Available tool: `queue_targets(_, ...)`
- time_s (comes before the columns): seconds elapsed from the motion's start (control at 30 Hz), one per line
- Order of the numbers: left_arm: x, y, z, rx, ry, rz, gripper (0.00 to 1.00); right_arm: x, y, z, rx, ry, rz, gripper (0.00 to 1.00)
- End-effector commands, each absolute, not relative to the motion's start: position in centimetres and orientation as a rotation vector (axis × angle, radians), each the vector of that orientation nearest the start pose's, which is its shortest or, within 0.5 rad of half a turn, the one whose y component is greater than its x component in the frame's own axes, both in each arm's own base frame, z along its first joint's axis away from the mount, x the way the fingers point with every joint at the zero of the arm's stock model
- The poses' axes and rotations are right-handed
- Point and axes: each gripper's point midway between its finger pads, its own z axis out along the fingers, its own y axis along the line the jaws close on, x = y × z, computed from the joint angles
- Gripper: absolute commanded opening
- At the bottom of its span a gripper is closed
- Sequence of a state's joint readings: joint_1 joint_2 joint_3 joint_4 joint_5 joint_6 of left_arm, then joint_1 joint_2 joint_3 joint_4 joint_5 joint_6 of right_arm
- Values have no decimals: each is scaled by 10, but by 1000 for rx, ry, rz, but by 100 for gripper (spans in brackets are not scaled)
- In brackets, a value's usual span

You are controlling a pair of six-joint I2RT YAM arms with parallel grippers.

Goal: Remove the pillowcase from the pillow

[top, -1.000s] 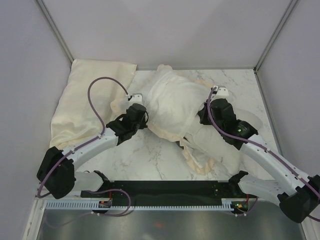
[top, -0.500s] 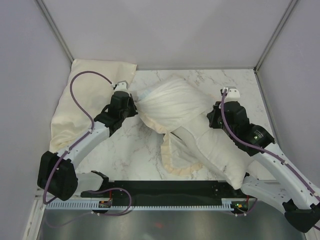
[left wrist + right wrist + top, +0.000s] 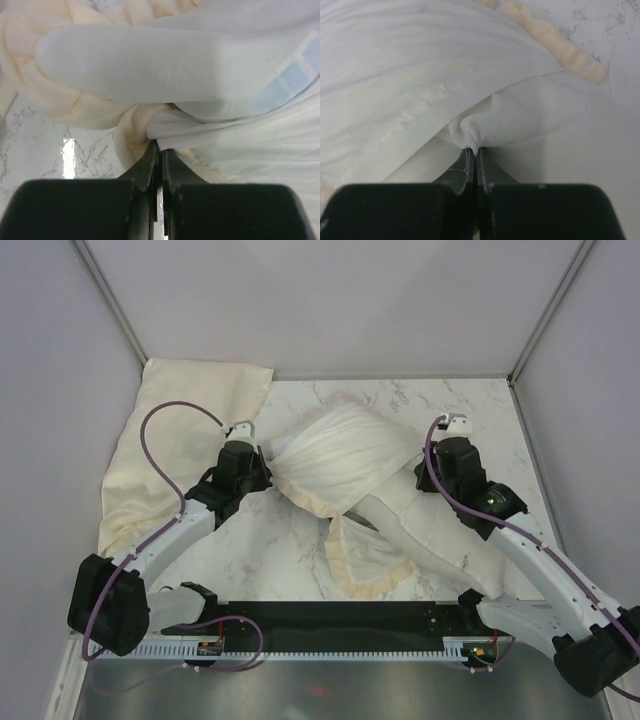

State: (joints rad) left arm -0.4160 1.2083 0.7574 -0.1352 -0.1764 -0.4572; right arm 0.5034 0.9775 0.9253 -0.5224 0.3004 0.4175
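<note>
Against half a second ago: the left arm has slid a touch toward 6 o'clock and the right arm has drawn in toward 9 o'clock, so the wrists stand closer. The near flap has shifted slightly toward 3 o'clock. More of the pillow is hidden under the right arm.

Nearest the arm bases: a frilled flap [image 3: 365,560] of the pillowcase [image 3: 340,450] lies flat on the worktop [image 3: 270,550].

Next out: the pillow [image 3: 430,540], plain off-white, lies slantwise from centre toward 4 o'clock. It lies partly under the right arm and across the flap's far edge.

Mid-worktop:
- Left pincer [image 3: 159,149]: fingers together, clamped on bunched cream frill at the pillowcase's 9 o'clock end.
- Right pincer [image 3: 472,152]: fingers together on a pinch of white cloth at the 3 o'clock end, pillowcase cloth as best I can tell.
- The pillowcase, whitish face up and puffed, spans the gap between them. It runs toward 3 o'clock from the left pincer and toward 9 o'clock from the right.

Farthest: a pale-yellow cloth [image 3: 170,440] in the 10 o'clock corner, beyond the left arm.
</note>
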Motion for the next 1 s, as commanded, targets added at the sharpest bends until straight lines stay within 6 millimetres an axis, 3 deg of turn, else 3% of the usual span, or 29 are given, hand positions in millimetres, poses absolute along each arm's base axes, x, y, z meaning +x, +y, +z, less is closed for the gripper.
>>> queue_targets(0.0, 327, -132, 141, -165, 2101, -274, 2, 313, 65, 182, 162, 2148, 40, 0)
queue_targets(0.13, 307, -158, 132, -67, 2116, -295, 2, 335, 41, 163, 219, 2181, 6, 0)
queue_targets(0.3, 276, -204, 123, 97, 2130, -388, 2, 355, 24, 170, 256, 2171, -22, 0)
queue_targets(0.5, 248, -258, 115, 252, 2135, -541, 2, 345, 21, 185, 289, 2159, -14, 0)
queue_targets(0.6, 234, -285, 103, 346, 2162, -578, 2, 327, 23, 199, 282, 2156, 20, 33)
queue_targets(0.63, 231, -293, 104, 366, 2159, -595, 2, 321, 24, 203, 282, 2153, 33, 63)
queue_targets(0.67, 224, -306, 99, 409, 2167, -605, 2, 312, 25, 206, 283, 2169, 42, 71)
queue_targets(0.73, 217, -322, 100, 452, 2157, -638, 2, 298, 24, 217, 293, 2149, 57, 83)
queue_targets(0.83, 206, -349, 101, 516, 2147, -677, 2, 274, 31, 218, 295, 2177, 125, 89)
queue_targets(0.97, 193, -377, 114, 575, 2108, -746, 2, 243, 43, 193, 292, 2273, 217, 93)
